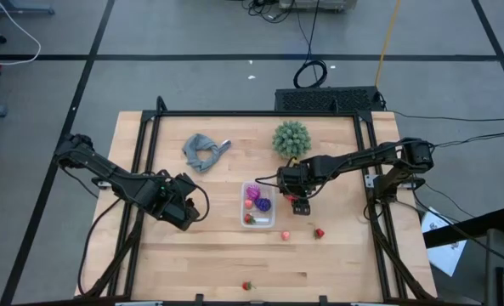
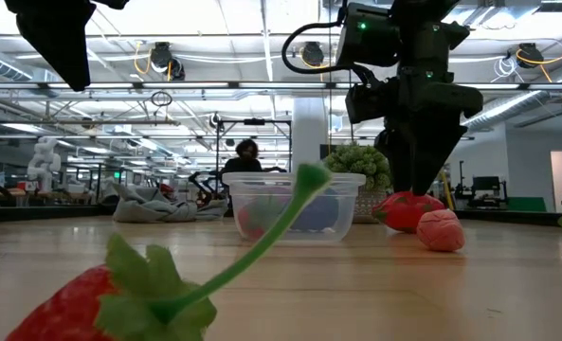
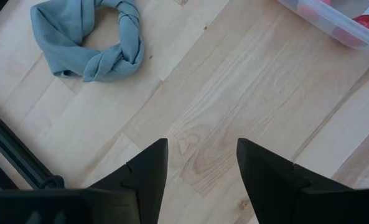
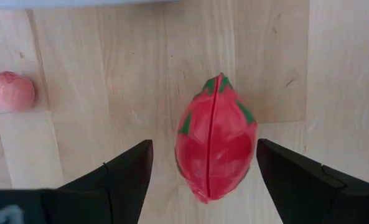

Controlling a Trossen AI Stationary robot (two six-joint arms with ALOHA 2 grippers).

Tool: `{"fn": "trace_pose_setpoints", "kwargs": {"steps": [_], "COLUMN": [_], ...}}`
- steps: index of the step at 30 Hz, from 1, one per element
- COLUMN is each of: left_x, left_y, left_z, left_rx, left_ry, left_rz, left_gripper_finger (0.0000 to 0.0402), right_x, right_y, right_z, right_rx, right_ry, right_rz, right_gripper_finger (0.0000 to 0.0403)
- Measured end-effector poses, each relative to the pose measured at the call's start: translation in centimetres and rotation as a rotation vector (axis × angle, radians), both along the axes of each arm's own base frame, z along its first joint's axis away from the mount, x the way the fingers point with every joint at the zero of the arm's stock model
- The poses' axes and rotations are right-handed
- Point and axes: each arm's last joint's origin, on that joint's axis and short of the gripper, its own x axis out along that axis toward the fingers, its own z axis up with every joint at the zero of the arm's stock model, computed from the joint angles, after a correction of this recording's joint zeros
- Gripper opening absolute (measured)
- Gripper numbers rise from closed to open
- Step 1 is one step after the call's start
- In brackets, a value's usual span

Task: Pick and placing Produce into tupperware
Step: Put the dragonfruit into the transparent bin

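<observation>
The right end effector (image 1: 300, 206) sits a little right of centre in the high view, just right of the tupperware (image 1: 257, 205), with its fingers (image 4: 125, 171) spread wide apart. In the right wrist view a red toy fruit with green leaf tips (image 4: 215, 138) lies on the bare wood between the two fingers; neither finger touches it. A small pink piece (image 4: 9, 91) rests at the left edge of that same view, apart from the fingers.

In the low view this end effector hangs in the upper right of the frame, directly over the red fruit, with the pink piece just to the right of it on the desk (image 1: 336, 255).

The tupperware stands at the centre of the high view and already holds a magenta piece (image 1: 252, 192), a dark purple piece (image 1: 263, 204) and a red piece (image 1: 250, 219) at its lower end. Three more items of produce lie outside it: the pink one below the end effector, a red one (image 1: 319, 232) to its right, and a strawberry (image 1: 246, 286) near the bottom edge of the desk.

The left end effector (image 1: 187, 211) waits at left of centre, fingers parted over bare wood, holding nothing. A grey cloth (image 1: 204, 150) lies above it, and a spiky green plant (image 1: 291, 138) stands above the right end effector.
</observation>
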Motion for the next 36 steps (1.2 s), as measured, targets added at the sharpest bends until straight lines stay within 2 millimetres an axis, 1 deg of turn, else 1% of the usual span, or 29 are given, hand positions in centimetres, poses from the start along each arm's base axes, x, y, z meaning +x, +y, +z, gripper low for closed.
{"fn": "trace_pose_setpoints", "kwargs": {"steps": [8, 15, 36], "left_x": [0.0, 0.0, 0.0], "left_y": [0.0, 0.0, 0.0], "left_z": [0.0, 0.0, 0.0], "left_rx": [0.000, -0.004, -0.005], "left_ry": [0.000, 0.002, 0.003], "left_rz": [0.000, -0.002, -0.002], "left_gripper_finger": [0.0198, 0.0198, 0.0198], "right_x": [0.1, 0.4, 0.5], "right_y": [0.0, 0.0, 0.0], "right_z": [-0.2, -1.2, -1.2], "right_rx": [0.002, 0.002, 0.000], "right_ry": [0.002, 0.031, 0.021], "right_rz": [-0.006, 0.007, 0.020], "right_gripper_finger": [0.0279, 0.0279, 0.0279]}}
